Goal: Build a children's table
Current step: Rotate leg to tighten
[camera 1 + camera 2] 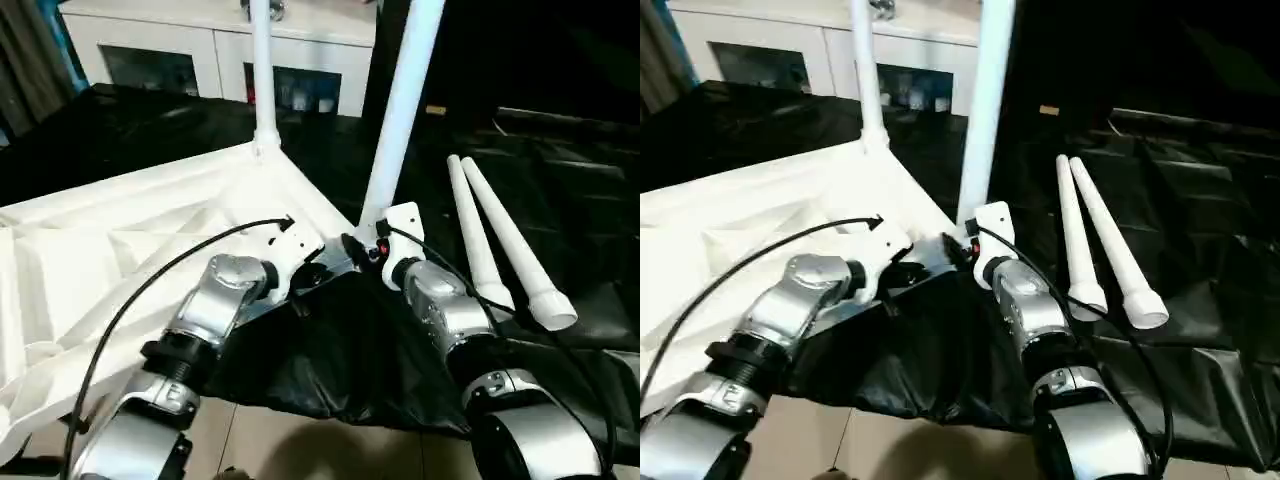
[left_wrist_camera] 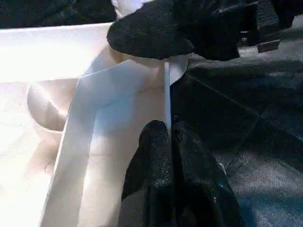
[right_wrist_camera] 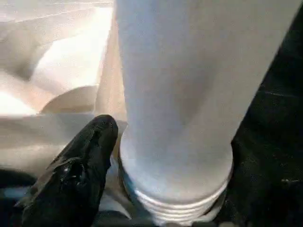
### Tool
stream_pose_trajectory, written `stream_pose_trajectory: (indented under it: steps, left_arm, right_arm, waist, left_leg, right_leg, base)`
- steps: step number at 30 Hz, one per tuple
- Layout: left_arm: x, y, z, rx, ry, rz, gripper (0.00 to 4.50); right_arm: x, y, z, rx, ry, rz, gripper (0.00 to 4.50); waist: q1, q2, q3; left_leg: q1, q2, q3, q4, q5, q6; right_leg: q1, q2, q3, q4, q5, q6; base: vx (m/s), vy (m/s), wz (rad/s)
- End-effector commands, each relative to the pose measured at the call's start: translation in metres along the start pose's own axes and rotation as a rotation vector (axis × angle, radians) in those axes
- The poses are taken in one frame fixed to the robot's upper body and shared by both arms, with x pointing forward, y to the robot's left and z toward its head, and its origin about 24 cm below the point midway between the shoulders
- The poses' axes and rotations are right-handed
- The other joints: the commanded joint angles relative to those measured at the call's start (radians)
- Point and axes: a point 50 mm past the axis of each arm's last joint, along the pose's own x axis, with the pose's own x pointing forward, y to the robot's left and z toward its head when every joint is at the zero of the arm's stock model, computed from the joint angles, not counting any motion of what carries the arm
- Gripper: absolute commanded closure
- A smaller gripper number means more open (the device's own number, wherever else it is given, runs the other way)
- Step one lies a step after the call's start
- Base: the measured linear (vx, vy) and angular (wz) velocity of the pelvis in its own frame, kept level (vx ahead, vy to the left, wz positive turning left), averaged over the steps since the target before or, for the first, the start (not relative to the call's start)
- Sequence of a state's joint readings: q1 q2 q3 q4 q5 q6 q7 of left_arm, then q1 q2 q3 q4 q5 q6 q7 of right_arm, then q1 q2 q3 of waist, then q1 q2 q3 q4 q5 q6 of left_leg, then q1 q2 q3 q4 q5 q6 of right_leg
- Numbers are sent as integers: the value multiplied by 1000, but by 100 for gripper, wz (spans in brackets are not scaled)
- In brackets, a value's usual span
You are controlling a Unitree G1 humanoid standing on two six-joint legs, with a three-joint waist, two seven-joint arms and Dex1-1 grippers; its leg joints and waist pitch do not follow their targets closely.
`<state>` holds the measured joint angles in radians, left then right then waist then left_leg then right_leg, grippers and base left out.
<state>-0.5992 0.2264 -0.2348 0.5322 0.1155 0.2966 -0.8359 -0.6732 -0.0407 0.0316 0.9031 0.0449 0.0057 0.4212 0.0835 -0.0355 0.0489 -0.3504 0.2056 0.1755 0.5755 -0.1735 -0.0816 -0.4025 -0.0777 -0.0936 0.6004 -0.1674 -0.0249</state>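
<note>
Our left gripper (image 2: 168, 137) is pinched on the thin smooth rim of the upturned table top (image 1: 120, 235), which lies ribbed side up on crinkled black sheeting (image 1: 560, 190). Our right gripper (image 1: 352, 248) meets a round tube leg (image 1: 400, 110) at its threaded base; whether its fingers grip we cannot tell. We count two legs upright, the far leg (image 1: 262, 70) included, and two loose legs (image 1: 500, 245) lying alongside.
</note>
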Motion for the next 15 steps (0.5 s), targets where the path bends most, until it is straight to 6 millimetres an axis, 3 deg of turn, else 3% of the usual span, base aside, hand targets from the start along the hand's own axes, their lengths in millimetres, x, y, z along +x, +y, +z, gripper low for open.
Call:
stream_pose_trajectory:
  steps: [1,3,10,14,15]
  left_arm:
    - [4,-12,11,52,-83,-94,450]
    - [2,-12,11,66,-90,-111,450]
    - [-24,-13,-2,110,-89,-291,450]
    - [-30,-12,-6,119,-78,-337,450]
    - [-31,-12,-7,120,-76,-340,450]
  right_arm:
    - [5,20,5,-61,-22,144,61]
    - [3,19,6,-74,-25,172,57]
    - [-27,23,0,-249,15,620,57]
    - [-37,24,-1,-263,51,763,57]
    - [-38,24,-1,-263,55,771,57]
  waist:
    - [0,4,-61]
    - [-2,4,-61]
    - [5,2,-59]
    - [9,2,-57]
    - [7,-12,-55]
  left_leg:
    - [-3,26,-7,-69,-245,14]
    - [1,27,-6,-68,-250,16]
    - [-1,31,-3,-66,-224,49]
    - [2,32,-3,-67,-249,46]
    - [2,33,-2,-68,-253,48]
  right_leg:
    - [53,-74,54,-74,-285,-163]
    - [50,-73,56,-76,-294,-165]
    - [52,-70,58,-68,-230,-183]
    - [51,-71,56,-74,-290,-180]
    - [50,-70,56,-76,-305,-176]
  base:
    - [0,0,0]
    - [0,0,0]
    - [0,0,0]
    - [0,0,0]
    - [0,0,0]
